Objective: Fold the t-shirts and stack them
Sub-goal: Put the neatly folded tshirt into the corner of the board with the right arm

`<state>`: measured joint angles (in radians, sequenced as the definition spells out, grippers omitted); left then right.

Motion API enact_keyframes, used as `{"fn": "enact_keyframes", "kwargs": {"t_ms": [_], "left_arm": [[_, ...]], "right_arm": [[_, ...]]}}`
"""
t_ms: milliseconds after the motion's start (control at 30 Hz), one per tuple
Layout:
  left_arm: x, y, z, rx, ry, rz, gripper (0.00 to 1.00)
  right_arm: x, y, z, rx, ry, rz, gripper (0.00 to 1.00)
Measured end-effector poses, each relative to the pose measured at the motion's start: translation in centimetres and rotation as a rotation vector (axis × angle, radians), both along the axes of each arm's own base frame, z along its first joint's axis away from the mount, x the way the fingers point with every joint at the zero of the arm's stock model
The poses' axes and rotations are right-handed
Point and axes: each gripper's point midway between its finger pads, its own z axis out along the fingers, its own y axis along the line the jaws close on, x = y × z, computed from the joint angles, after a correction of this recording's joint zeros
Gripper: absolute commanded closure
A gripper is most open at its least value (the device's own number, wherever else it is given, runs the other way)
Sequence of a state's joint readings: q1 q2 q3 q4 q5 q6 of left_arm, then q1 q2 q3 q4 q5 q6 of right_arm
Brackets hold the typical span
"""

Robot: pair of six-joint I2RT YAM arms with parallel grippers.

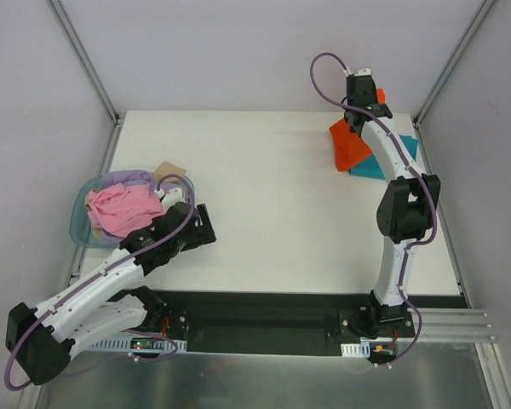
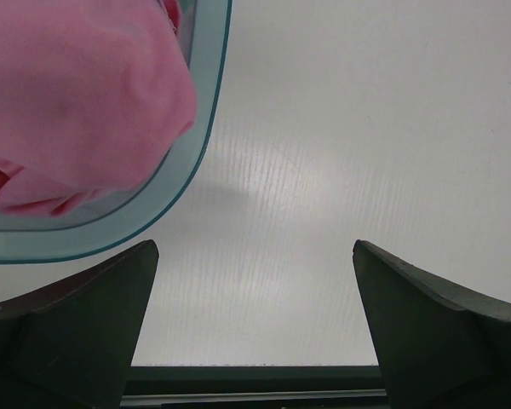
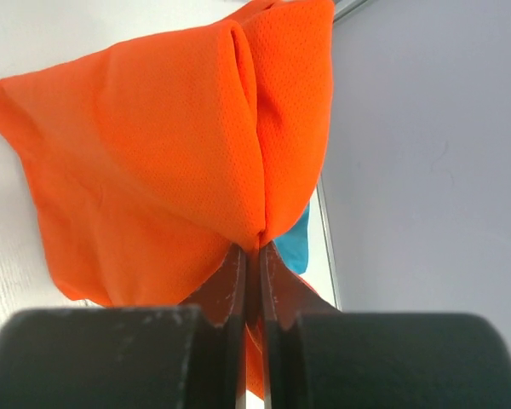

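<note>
A white table (image 1: 272, 213) sits inside pale grey walls (image 1: 238, 51), with slim metal frame posts (image 1: 85, 60) rising at its far corners.

At the far right corner, the right gripper (image 3: 254, 256) is clamped tight on a fold of the orange-red t-shirt (image 1: 349, 145). The shirt is bunched into a wedge. Its long axis runs from the pinch at the far end toward the near left, where the cloth fans wide onto the table. A teal t-shirt (image 1: 375, 166) lies just beside and under it, close to the right wall (the right arm crosses above and hides part of it).

At the left edge stands a translucent blue basket (image 1: 78, 223) holding a pink t-shirt (image 1: 119, 209), a lavender one (image 1: 128, 179) and a tan one (image 1: 172, 170). The left gripper (image 2: 255, 247) hangs just beside the basket's near right rim, jaws spread wide and holding nothing.
</note>
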<state>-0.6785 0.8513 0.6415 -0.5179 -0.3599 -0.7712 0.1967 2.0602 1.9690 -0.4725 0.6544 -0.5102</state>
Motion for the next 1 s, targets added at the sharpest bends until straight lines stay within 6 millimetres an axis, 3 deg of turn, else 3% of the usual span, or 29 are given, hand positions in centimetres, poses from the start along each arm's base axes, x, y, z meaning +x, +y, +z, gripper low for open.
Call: {"fn": "enact_keyframes", "kwargs": {"t_ms": [300, 567, 1000], "left_arm": [[0.0, 0.0, -0.1, 0.001, 0.006, 0.003, 0.01], [0.0, 0.0, -0.1, 0.000, 0.007, 0.004, 0.01], [0.1, -0.1, -0.7, 0.023, 0.035, 0.005, 0.01]], "right_arm": [[0.0, 0.2, 2.3, 0.042, -0.041, -0.013, 0.99], [-0.9, -0.6, 1.6, 0.076, -0.010, -0.049, 0.99], [-1.8, -6.6, 0.4, 0.168, 0.002, -0.173, 0.99]]}}
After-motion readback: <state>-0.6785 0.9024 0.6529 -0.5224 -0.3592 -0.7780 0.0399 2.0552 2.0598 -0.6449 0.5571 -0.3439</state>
